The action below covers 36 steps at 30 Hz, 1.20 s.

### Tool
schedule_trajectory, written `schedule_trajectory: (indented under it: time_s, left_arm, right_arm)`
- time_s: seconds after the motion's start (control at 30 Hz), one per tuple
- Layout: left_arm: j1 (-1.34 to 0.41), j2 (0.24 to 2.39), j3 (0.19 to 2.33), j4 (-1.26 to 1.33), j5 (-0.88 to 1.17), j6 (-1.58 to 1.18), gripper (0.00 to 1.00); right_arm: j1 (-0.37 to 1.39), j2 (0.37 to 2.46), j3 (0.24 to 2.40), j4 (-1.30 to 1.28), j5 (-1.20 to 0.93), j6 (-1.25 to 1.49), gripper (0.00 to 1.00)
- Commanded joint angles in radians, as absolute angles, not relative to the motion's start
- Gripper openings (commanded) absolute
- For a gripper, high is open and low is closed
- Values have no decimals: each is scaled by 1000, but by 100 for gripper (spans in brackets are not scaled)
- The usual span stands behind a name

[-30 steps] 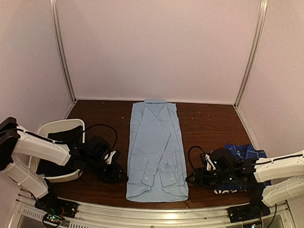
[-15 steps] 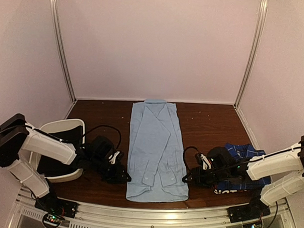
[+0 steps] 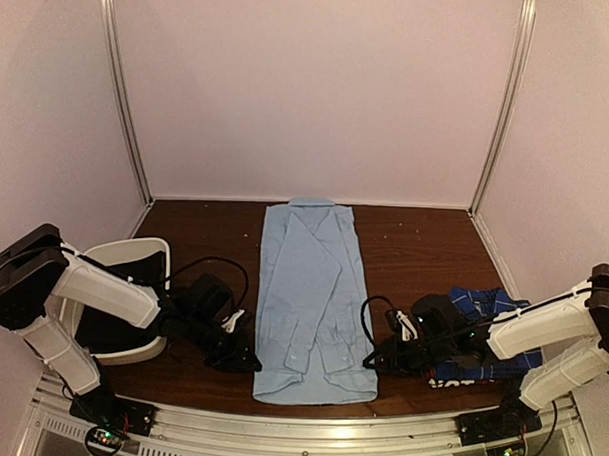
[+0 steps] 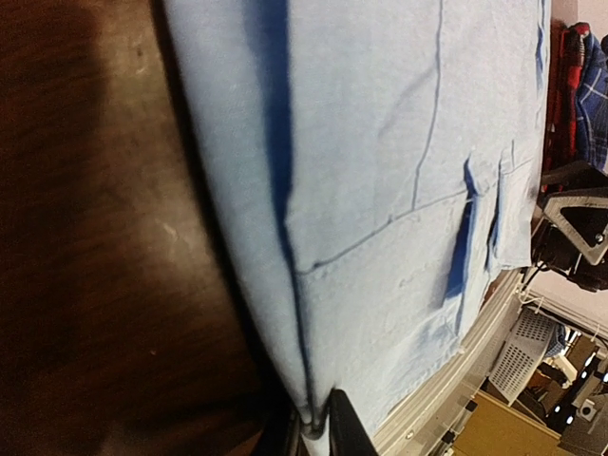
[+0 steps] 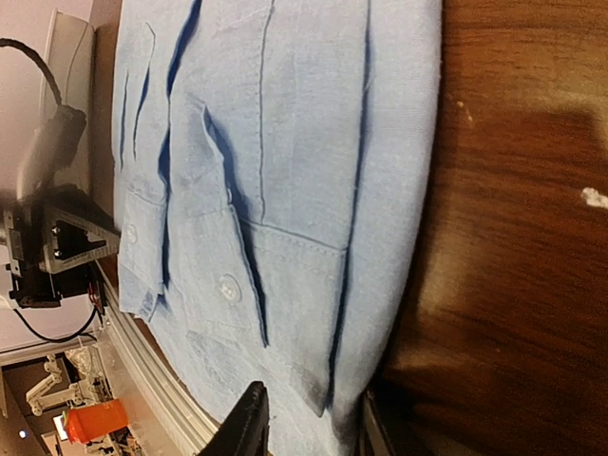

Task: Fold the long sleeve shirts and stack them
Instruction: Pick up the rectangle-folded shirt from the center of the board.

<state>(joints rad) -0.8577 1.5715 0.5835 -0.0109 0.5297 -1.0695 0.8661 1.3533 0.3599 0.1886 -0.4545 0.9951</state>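
Item 1: light blue shirt, long-sleeve, button-up. Lies flat at centre of the dark wood table, folded to a narrow lengthwise strip, collar at the far end, hem at the near edge. Sleeves laid in over the body, cuffs down near the hem; one white cuff button shows in right wrist view. Item 2: blue/navy plaid shirt, crumpled, on table's right side, near edge, part hidden by the right arm. Item 3: red/black shirt, only a sliver seen in left wrist view, next to the plaid; cannot tell how they overlap. Item 4: white bin w/ black lining, near-left corner, behind the left arm. Tools: left gripper low at the strip's left side, close to the hem; left wrist view shows its fingers nearly together w/ the folded cloth edge pinched between, i.e. closed on the light blue shirt. Right gripper low at the strip's right side, opp. the left one; fingers stand apart either side of the folded edge, cloth between them, but cannot tell if the pads press it yet.
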Motion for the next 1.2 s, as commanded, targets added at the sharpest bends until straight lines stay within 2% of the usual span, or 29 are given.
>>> schedule_trajectory:
  time_s: [0.0,0.27,0.4,0.5,0.7,0.9,1.17]
  left_arm:
    - [-868,1585,594,-25,572,-1075,10]
    - [-873,1574,583,-25,590,-1084,0]
    - [-880,1560,577,-46,591,-1085,0]
    - [-886,1527,555,-68,588,-1088,0]
    - [-887,1444,522,-110,587,-1091,0]
    - [-876,1417,580,-143,580,-1072,0]
    - [-747,1382,644,-88,642,-1092,0]
  right_arm:
    - [873,1380,347,215,-474,996,33]
    - [892,1384,322,261,-476,1024,19]
    - [909,1376,315,277,-480,1037,6]
    - [926,1354,310,284,-479,1051,0]
    - [946,1283,305,270,-463,1082,0]
    - [942,1213,375,185,-422,1062,0]
    - [840,1228,465,196,-441,1044,0]
